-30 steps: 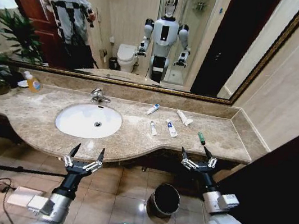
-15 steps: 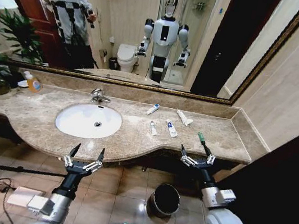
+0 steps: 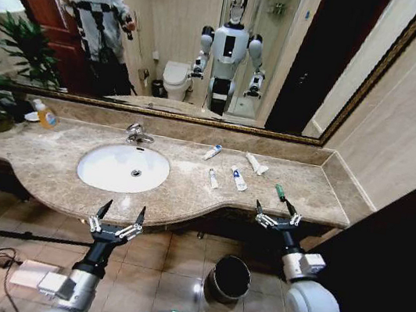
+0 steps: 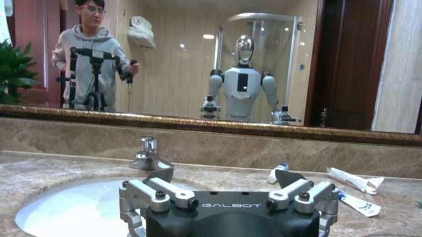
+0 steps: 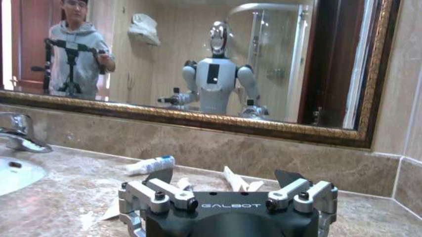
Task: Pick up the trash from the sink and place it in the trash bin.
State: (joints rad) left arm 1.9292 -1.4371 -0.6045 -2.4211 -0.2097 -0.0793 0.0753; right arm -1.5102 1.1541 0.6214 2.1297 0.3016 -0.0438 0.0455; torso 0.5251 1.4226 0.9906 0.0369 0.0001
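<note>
The right gripper (image 5: 224,178) hovers with black fingertips spread apart above the beige-brown marble counter (image 5: 72,190). A small white tube with blue print (image 5: 150,164) and a longer plain white tube (image 5: 234,179) lie near the counter's back edge.

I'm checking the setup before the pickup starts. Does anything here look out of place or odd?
No, nothing looks out of place. The tubes lie scattered on the marble counter right of the sink, the green tube farthest right, near the open right gripper. The trash bin stands on the floor below. Nothing looks spilled or damaged.
</note>
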